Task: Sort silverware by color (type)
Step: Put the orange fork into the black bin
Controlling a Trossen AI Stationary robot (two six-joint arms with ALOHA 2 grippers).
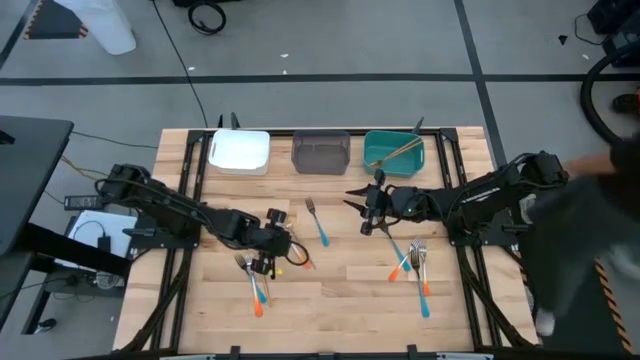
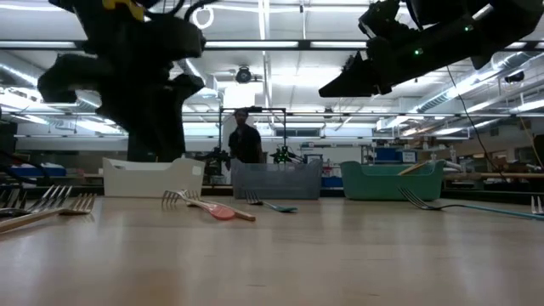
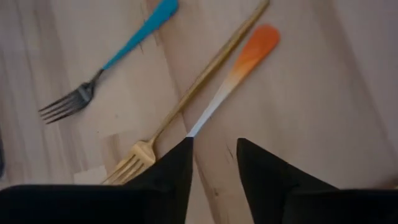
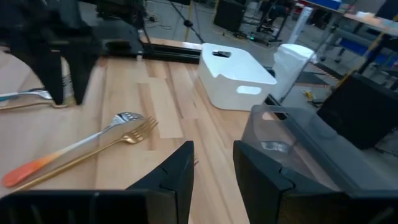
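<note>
1. We see the left tool (image 1: pixel 268 243) low over the left half of the table (image 1: pixel 340 300); its fingers (image 3: pixel 171 171) stand a little apart and empty, one tip at the neck of an orange-handled utensil (image 3: pixel 239 68).
2. Beside that utensil lie a gold fork (image 3: pixel 193 93) and a blue-handled fork (image 3: pixel 109 62).
3. We find the right tool (image 1: pixel 372 210) raised near the table's middle, in front of the teal bin (image 1: pixel 393 150); its fingers (image 4: pixel 177 171) are slightly parted with nothing between them.
4. Another blue-handled fork (image 1: pixel 317 222) lies near the table's centre.
5. More silverware (image 1: pixel 415 268) sits toward the right edge, and gold pieces (image 1: pixel 398 152) rest in the teal bin.
6. The white bin (image 1: pixel 239 151) and grey bin (image 1: pixel 321 152) stand along the far edge.
</note>
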